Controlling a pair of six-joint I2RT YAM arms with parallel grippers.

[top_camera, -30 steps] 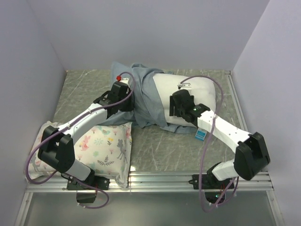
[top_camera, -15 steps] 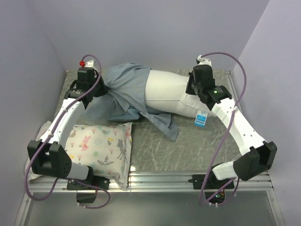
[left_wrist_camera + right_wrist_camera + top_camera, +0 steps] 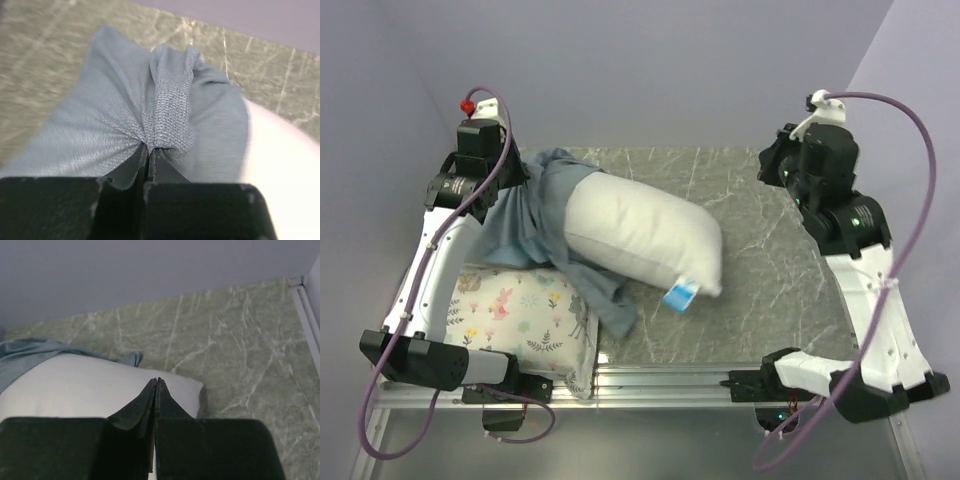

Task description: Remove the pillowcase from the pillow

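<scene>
The pillowcase point(image 3: 535, 215) shows its slate blue-grey side and hangs bunched from my left gripper point(image 3: 512, 182) at the back left. In the left wrist view the gripper point(image 3: 149, 150) is shut on a gathered fold of the pillowcase point(image 3: 170, 100). The plump white pillow point(image 3: 640, 235) lies across the table's middle, its right part bare, its blue-and-white tag point(image 3: 680, 295) at the near edge. Its left end is still inside the pillowcase, and a flap lies under it. My right gripper point(image 3: 772, 170) is raised at the back right, shut and empty. In the right wrist view the gripper point(image 3: 156, 381) hangs above the pillow point(image 3: 80, 385).
A smaller white floral deer-print pillow point(image 3: 530, 310) lies at the front left, under the left arm. The grey marbled table point(image 3: 770, 270) has purple walls on three sides and a metal rail point(image 3: 670, 380) at the near edge.
My left gripper pulled the pillowcase left and up, dragging the pillow along with it. My right gripper let go of the pillow and rose to the back right. The pillow shifted to the middle.
</scene>
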